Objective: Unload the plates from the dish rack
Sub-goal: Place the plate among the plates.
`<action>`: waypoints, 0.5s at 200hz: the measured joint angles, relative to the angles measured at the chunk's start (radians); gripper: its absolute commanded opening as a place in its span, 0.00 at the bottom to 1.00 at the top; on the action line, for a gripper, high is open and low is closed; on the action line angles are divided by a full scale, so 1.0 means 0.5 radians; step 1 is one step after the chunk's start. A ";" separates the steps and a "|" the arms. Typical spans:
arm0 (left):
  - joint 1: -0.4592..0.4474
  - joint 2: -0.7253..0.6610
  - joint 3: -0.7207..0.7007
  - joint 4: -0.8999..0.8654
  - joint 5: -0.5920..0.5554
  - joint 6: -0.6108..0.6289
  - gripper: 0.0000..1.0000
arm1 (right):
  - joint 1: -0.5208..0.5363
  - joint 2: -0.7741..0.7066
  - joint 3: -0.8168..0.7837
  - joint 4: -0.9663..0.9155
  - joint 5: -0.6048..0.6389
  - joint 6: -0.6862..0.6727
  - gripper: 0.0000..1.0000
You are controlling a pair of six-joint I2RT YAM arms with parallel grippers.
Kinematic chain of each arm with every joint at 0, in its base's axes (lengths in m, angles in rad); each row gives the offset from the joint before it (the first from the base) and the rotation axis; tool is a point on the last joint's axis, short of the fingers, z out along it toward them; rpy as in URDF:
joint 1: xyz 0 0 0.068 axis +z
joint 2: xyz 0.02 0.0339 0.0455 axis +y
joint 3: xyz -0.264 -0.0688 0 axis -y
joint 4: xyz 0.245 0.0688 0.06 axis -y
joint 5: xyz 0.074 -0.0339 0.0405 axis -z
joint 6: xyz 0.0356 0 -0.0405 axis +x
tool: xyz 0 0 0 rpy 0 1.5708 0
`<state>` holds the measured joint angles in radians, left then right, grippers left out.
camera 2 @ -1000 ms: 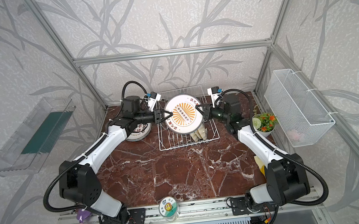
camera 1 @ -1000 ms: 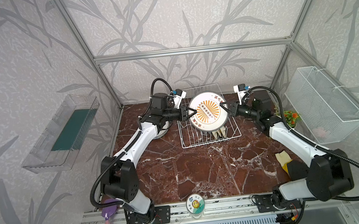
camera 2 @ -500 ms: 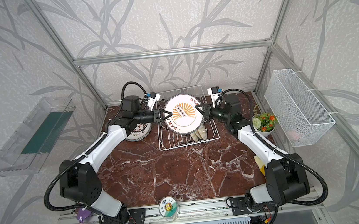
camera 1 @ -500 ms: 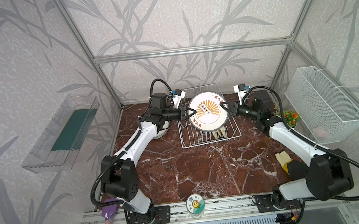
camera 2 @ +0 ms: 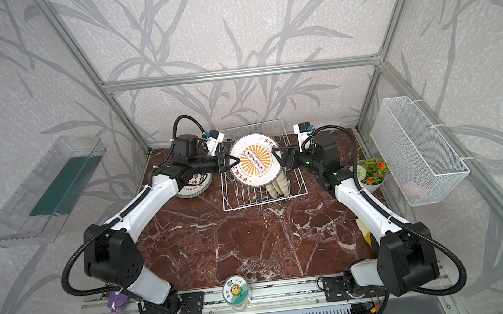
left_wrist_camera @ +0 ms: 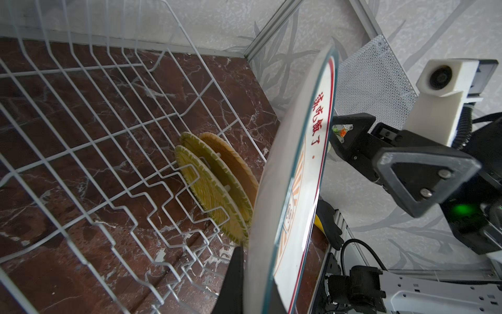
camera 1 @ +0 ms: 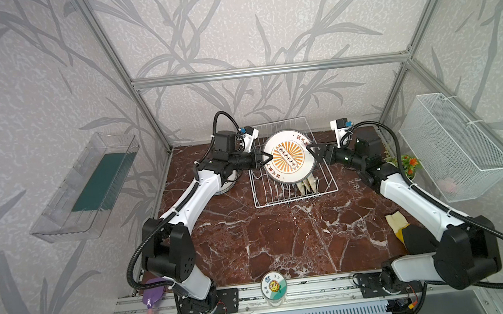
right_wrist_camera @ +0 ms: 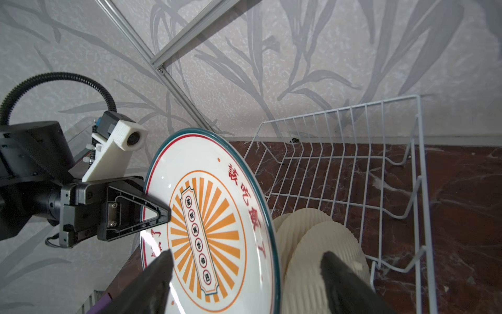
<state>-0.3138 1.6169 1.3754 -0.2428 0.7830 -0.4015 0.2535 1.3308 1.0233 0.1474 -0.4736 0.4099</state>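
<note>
So here's where we're at: the sunburst plate point(camera 1: 288, 157) is up on edge over the dish rack point(camera 1: 293, 199), orange face tilted toward the top cameras. The left fingers point(camera 1: 267, 157) are clamped tight on its left rim, and that's the only real grip we can see. The right fingers point(camera 1: 311, 149) are spread wide at the opposite rim. In the right wrist view the plate's edge sits between them with daylight on both sides, so they're holding nothing. Down in the rack, the three wicker plates point(left_wrist_camera: 217, 190) stand upright in the prongs at the near right end, just behind the lifted plate. More white plates point(camera 2: 192, 183) lie flat on the counter point(camera 1: 253, 243) just left of the rack, partly hidden under the left arm.
</note>
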 measured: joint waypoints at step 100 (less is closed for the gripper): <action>0.372 -0.298 -0.007 -0.089 -0.404 -0.246 0.00 | 0.131 -0.233 0.000 -0.259 0.140 -0.495 0.99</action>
<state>-0.1280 1.4681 1.3720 -0.2874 0.5808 -0.5243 0.3191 1.2144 1.0233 0.0177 -0.4038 0.1623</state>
